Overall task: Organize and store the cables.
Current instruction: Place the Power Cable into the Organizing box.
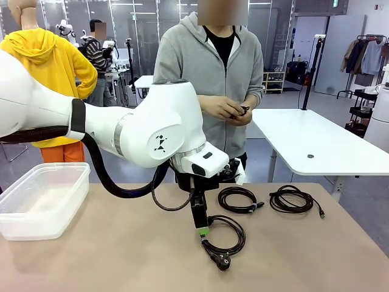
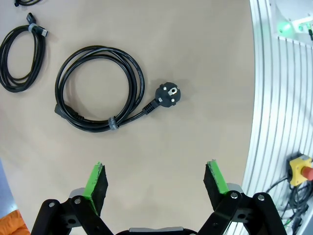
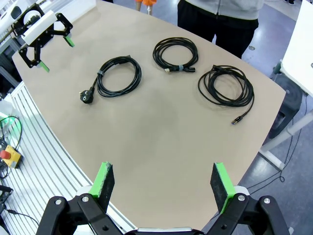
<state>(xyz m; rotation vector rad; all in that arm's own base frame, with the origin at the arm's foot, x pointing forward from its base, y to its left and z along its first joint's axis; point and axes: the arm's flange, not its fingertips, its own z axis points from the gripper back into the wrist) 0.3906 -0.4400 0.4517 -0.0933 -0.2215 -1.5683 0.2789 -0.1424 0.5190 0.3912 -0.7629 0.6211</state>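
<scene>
Left end effector [image 1: 203, 232]: pointing straight down over the tabletop [image 1: 109, 255], green pads spread wide apart with nothing between them; from its own wrist camera the bare surface lies between the fingers and the plug cord is a little way beyond them.
Right end effector [image 3: 162, 171]: fingers wide apart and empty, hanging above the robot's edge of the tabletop and looking across at all three cords.
Plug cord [image 1: 243, 234]: a round black coil lying flat, nearest the robot, its chunky round plug [image 1: 223, 263] sticking out towards the robot's side; the left arm's fingers are well above the tabletop, short of the coil.
Middle cord [image 1: 239, 210]: a smaller coil with a band round it, flat on the tabletop behind the plug cord and apart from it.
Far cord [image 1: 292, 210]: a looser coil to the right of the middle one, its thin tip trailing out to the right.
Plastic bin [image 1: 36, 222]: clear, at the left end of the tabletop, well apart from the cords.
Person's hands [image 1: 230, 108]: together at the waist on the far side, holding something small and dark that I cannot make out.
</scene>
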